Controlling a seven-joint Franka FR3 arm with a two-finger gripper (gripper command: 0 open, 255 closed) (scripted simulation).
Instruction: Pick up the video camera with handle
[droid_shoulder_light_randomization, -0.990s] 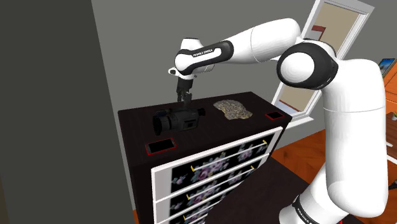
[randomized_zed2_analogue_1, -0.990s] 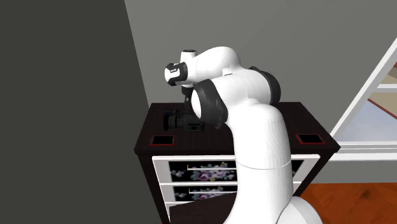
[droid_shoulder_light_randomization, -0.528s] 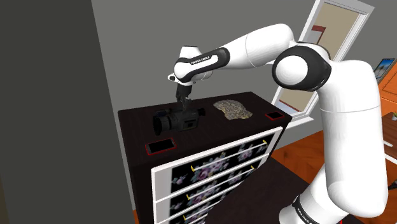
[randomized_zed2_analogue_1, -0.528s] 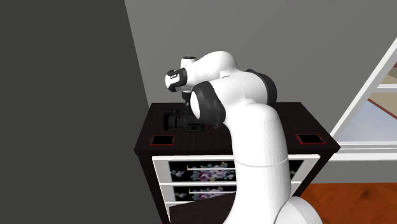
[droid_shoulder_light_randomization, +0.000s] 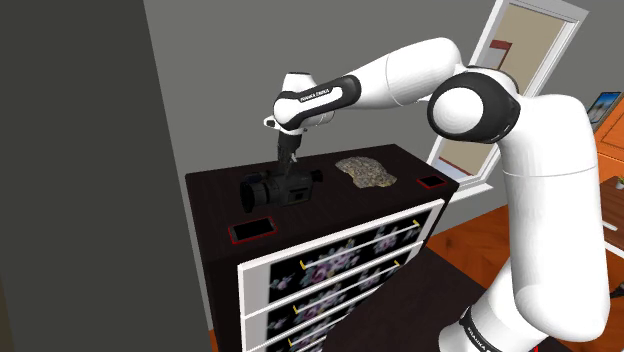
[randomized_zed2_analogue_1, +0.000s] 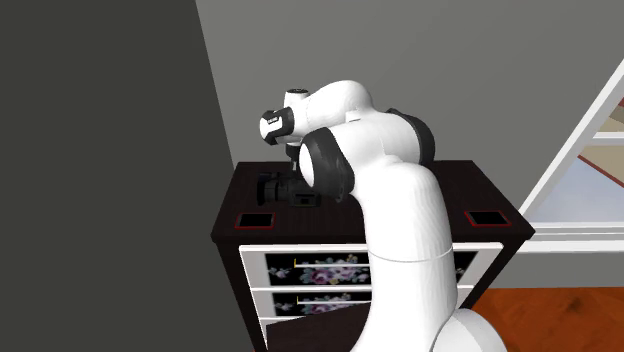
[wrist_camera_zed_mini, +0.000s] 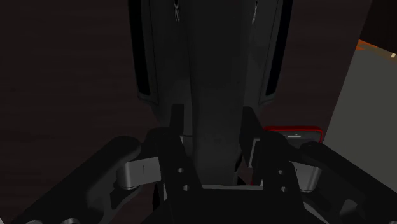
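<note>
A black video camera (droid_shoulder_light_randomization: 278, 187) with a top handle rests on the dark dresser top (droid_shoulder_light_randomization: 215, 195), near the shoulder view's back left. My gripper (droid_shoulder_light_randomization: 288, 164) comes straight down onto it. In the wrist view the gripper (wrist_camera_zed_mini: 211, 137) is shut on the camera's handle (wrist_camera_zed_mini: 213, 89), a long dark bar running away between the two fingers (wrist_camera_zed_mini: 176, 126), which press on its sides. In the second exterior view the camera (randomized_zed2_analogue_1: 283, 190) sits partly behind the arm's white elbow. The camera still stands on the dresser.
A brownish lumpy object (droid_shoulder_light_randomization: 366, 172) lies beside the camera. Two red-rimmed black trays (droid_shoulder_light_randomization: 253, 230) (droid_shoulder_light_randomization: 431, 183) sit at the front corners. A dark grey wall (droid_shoulder_light_randomization: 80, 150) stands close on the shoulder view's left. White drawers (droid_shoulder_light_randomization: 340, 265) with floral prints lie below.
The hand came down onto the camera from a little above, then held its place. The fingers have closed on the handle.
</note>
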